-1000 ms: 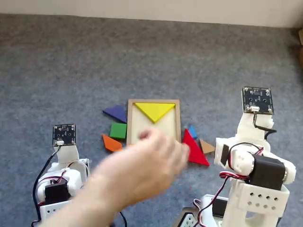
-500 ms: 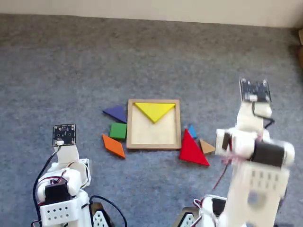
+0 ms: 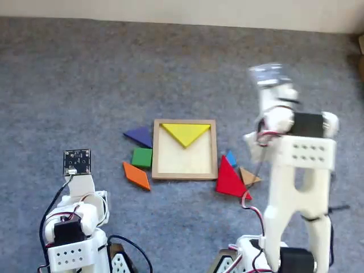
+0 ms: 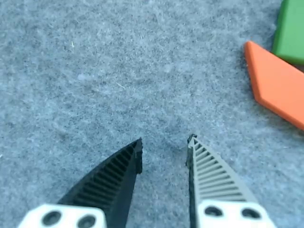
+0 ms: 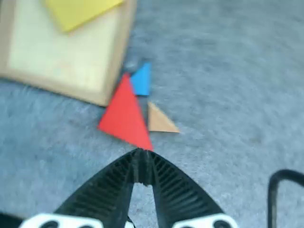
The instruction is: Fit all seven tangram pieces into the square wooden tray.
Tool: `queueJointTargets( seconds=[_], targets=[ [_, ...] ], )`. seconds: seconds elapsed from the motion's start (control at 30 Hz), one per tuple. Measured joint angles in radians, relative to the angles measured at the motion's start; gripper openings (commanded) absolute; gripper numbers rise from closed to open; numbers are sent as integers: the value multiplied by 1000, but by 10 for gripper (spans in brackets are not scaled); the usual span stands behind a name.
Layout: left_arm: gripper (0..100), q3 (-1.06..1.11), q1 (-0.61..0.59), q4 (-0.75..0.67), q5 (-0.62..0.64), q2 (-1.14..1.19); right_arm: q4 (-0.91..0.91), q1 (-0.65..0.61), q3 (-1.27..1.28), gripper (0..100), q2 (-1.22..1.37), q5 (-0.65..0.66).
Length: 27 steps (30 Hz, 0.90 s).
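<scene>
Right gripper point(image 5: 141, 154) is raised above the cloth with its jaws closed tip to tip and nothing between them. Left gripper point(image 4: 165, 140) stands low over bare cloth, jaws parted and empty. The tray point(image 5: 116, 61) lies ahead of the right gripper, beyond the loose pieces, and holds one piece, the yellow triangle point(image 5: 78, 10), seated against its far side; the remainder of its floor is bare. Six pieces are outside it. The red triangle point(image 5: 124, 116) lies directly ahead of the right gripper's tips. The blue triangle point(image 5: 141, 80) touches it at its far point, close to the tray's corner, and the tan triangle point(image 5: 160, 121) sits against its edge. The orange piece point(image 4: 275, 88) and green square point(image 4: 290, 31) lie ahead and to one side of the left gripper; the purple piece point(image 3: 139, 136) lies beyond them.

Assessment: the step in hand appears to be the right arm's pickup of the red triangle. Recommended practice is to part the jaws fully before descending, then set them across the red triangle's free edges, away from the blue and tan neighbours. Grip low, lift straight, and clear the tray's rim before lowering. Principal risk is nudging the two small triangles or the tray.
</scene>
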Motion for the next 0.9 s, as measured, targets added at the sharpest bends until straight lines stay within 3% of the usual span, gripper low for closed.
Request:
queueJointTargets(
  seconds=[0.13, 0.3, 0.57, 0.9],
  targets=[
    [158, 0, 0, 0, 0, 0, -80, -129, 95, 5, 44, 14],
    [158, 0, 0, 0, 0, 0, -250, -175, 264, 17, 43, 23],
    [158, 0, 0, 0, 0, 0, -296, -227, 405, 282, -41, -37],
    [158, 0, 0, 0, 0, 0, -327, -275, 514, 330, 6, -71]
  ],
)
